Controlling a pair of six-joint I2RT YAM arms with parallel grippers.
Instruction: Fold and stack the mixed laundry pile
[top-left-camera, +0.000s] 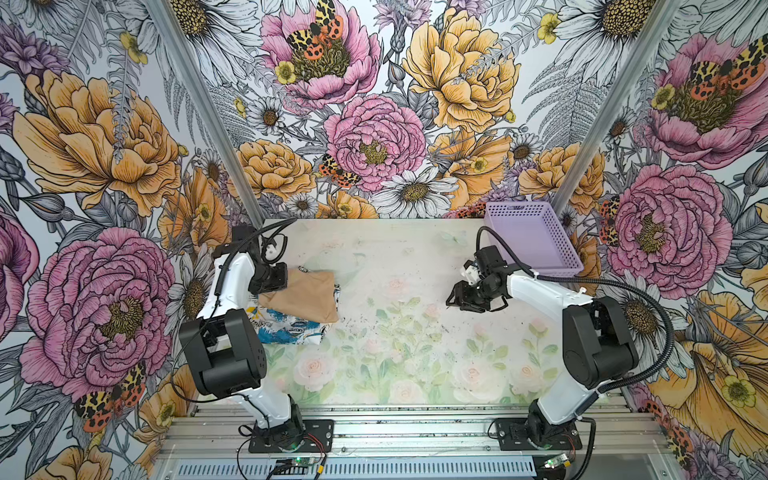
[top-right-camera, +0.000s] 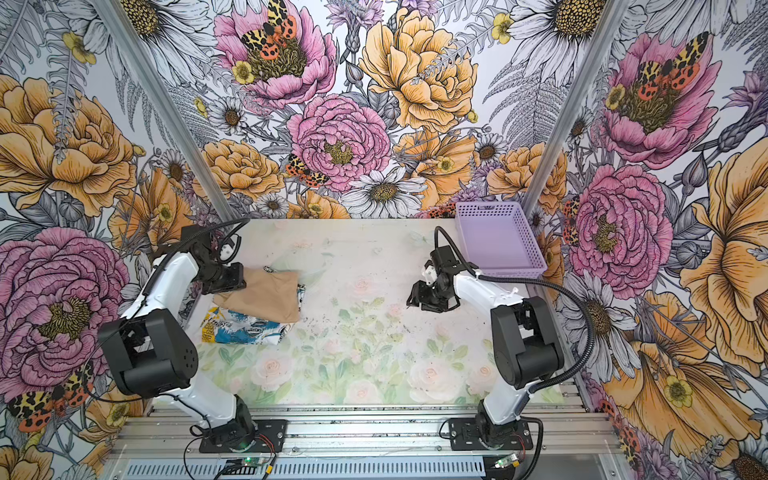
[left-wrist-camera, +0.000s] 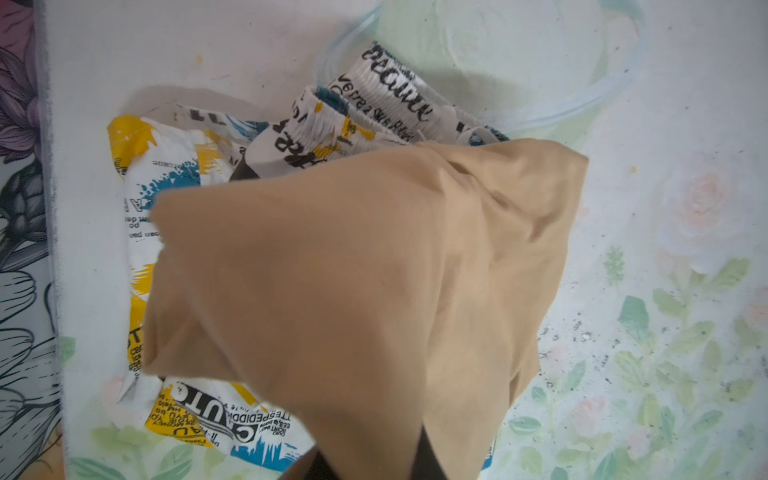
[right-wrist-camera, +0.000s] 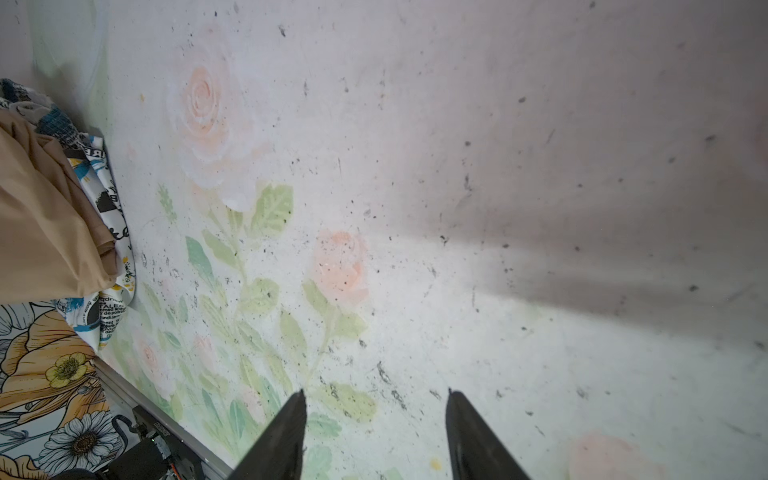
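Left jaws clamped on the tan garment (top-left-camera: 305, 297), which is draped over the printed garment (top-left-camera: 286, 331) at the counter's (top-left-camera: 415, 257) left edge; right jaws apart, empty. Risk: a one-point pull could unfold the tan or drag the printed one off.

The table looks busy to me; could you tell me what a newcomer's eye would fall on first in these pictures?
The loud floral walls around the table strike first. Next, at the table's left, a tan garment lies over a printed garment and is held by the left fingers. A lavender basket sits at the far right corner, with the right fingers open in front of it.
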